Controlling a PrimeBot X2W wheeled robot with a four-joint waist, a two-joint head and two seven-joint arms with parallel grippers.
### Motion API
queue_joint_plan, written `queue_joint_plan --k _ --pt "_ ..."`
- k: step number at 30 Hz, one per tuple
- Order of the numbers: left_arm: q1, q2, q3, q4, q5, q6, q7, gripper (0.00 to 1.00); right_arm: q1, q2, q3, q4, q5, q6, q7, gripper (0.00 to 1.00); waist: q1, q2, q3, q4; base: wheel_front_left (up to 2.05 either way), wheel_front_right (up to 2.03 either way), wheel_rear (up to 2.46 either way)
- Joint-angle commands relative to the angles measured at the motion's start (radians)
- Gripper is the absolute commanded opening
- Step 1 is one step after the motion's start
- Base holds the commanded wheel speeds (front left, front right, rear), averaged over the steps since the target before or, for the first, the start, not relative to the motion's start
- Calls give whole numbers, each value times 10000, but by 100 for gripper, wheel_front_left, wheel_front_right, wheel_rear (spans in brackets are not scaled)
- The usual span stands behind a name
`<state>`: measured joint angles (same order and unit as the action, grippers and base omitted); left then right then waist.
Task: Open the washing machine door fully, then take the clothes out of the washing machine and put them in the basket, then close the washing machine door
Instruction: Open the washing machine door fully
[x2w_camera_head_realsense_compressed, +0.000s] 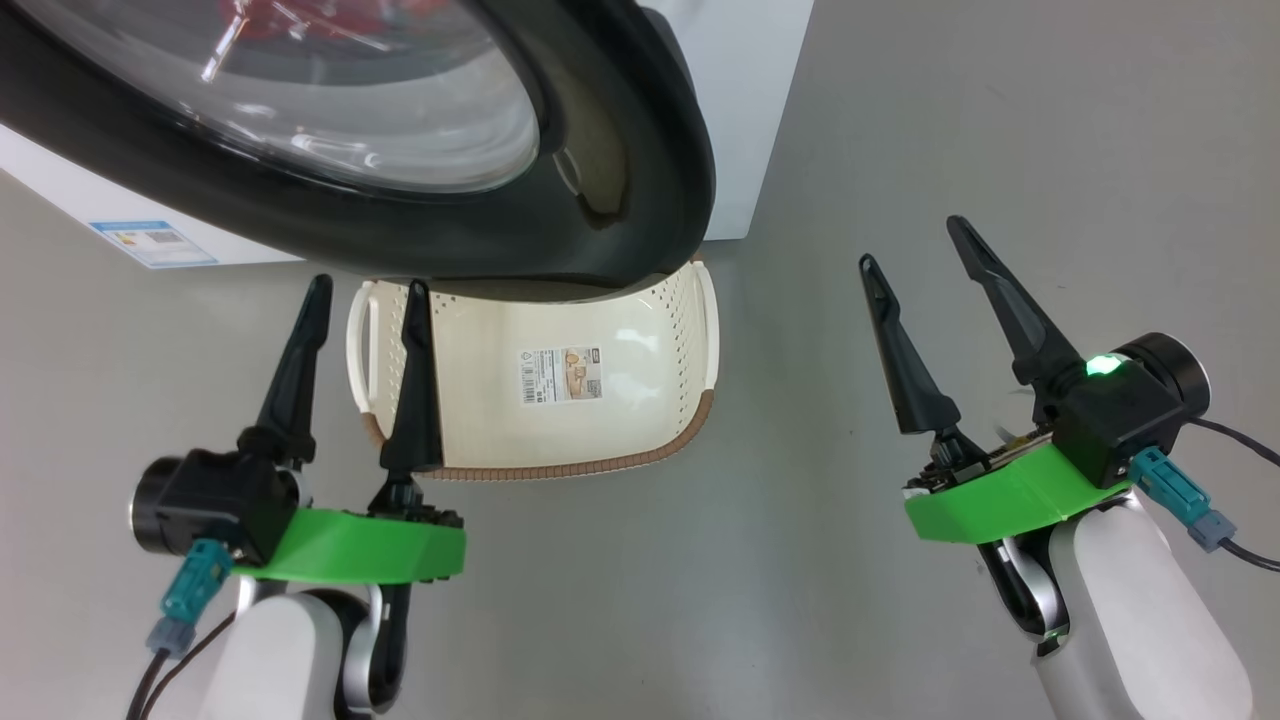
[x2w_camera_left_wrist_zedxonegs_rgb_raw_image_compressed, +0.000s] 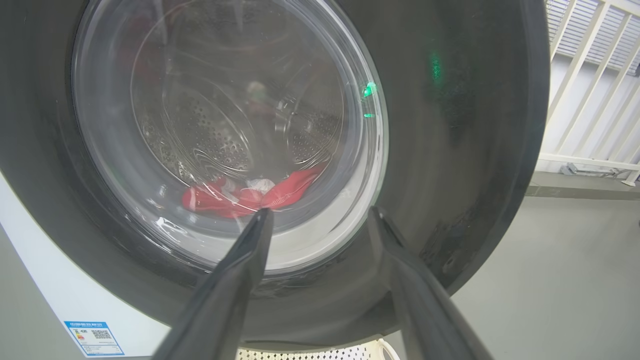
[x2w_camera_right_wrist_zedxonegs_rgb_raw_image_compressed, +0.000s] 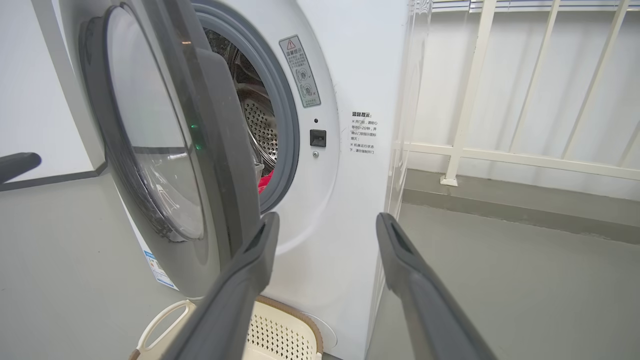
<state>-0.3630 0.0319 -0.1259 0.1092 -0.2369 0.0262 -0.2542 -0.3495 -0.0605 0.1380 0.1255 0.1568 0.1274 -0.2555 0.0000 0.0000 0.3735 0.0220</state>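
From my head, my left gripper (x2w_camera_head_realsense_compressed: 368, 283) and right gripper (x2w_camera_head_realsense_compressed: 912, 241) both stand spread wide and empty, the basket (x2w_camera_head_realsense_compressed: 640, 340) on the floor beneath the part-open washing machine door (x2w_camera_head_realsense_compressed: 640, 150). My left wrist sees the clothes (x2w_camera_left_wrist_zedxonegs_rgb_raw_image_compressed: 280, 192) through that door, low in the drum (x2w_camera_left_wrist_zedxonegs_rgb_raw_image_compressed: 210, 135). My right wrist faces the washing machine (x2w_camera_right_wrist_zedxonegs_rgb_raw_image_compressed: 345, 200), door ajar on its left.

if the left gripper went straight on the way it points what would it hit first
Probably the washing machine door: the left gripper, jaws open, points at the lower edge of its glass bowl and black rim. The clothes lie behind that glass. Depth is unclear.
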Motion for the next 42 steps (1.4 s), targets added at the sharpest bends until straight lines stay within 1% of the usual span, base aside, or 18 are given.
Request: queue_joint_plan --k 1,9,10,11,12,13,14,18,22,24,25,28,33,37,40,42 --pt "100 183 285 -299 98 35 -76 100 62 93 155 -208 -96 33 -62 100 0 0 1 0 0 0 0" --pt "87 183 346 -323 189 15 -76 100 -35 98 252 -141 -108 33 -62 100 0 0 34 -9 0 0 0" --pt "82 183 352 -313 192 8 -76 100 -73 98 290 -114 -98 33 -62 99 0 0 39 -11 0 0 0" --pt "73 183 355 -301 194 1 -76 100 -115 99 353 -40 -11 33 -62 49 0 0 44 -9 0 0 0" --pt "55 183 357 -273 192 -9 -76 100 -259 99 447 120 379 33 -62 24 0 0 52 -8 0 0 0" --pt "48 183 354 -262 193 -13 -76 100 -358 100 504 217 576 33 -62 9 0 0 56 -8 0 0 0" --pt "42 183 347 -254 192 -14 -76 100 -472 100 542 310 843 33 -62 0 0 0 60 -5 0 0 0" --pt "25 183 297 -241 162 -3 -76 100 -1029 101 646 735 2104 33 -63 0 0 0 70 49 0 0 0" --pt "37 183 238 -266 65 52 -76 100 -1753 101 850 1392 3923 33 -59 0 0 0 50 123 0 0 0" --pt "54 183 184 -294 30 82 -76 100 -2206 101 997 1651 4982 33 128 0 0 0 52 160 0 0 0" --pt "54 183 184 -294 30 82 -76 100 -2206 101 997 1651 4982 33 128 0 0 0 52 160 0 0 0" --pt "63 183 90 -310 -6 106 -76 100 -2890 82 1191 1930 6590 33 668 0 0 0 78 220 0 0 0" --pt "23 183 -33 -276 -70 99 -76 100 -3850 88 1100 2421 9717 33 2166 0 0 0 114 376 0 0 0" --pt "24 183 -100 -273 -109 117 -76 100 -4544 92 860 3029 11881 33 3804 0 0 0 145 507 0 0 0" --pt "37 183 -87 -232 -103 102 -76 100 -5083 95 758 3581 13212 33 5225 0 0 0 181 579 0 0 0" --pt "32 183 -82 -212 -106 86 -76 100 -5457 97 658 3923 13934 33 5979 0 0 0 213 629 0 0 0"
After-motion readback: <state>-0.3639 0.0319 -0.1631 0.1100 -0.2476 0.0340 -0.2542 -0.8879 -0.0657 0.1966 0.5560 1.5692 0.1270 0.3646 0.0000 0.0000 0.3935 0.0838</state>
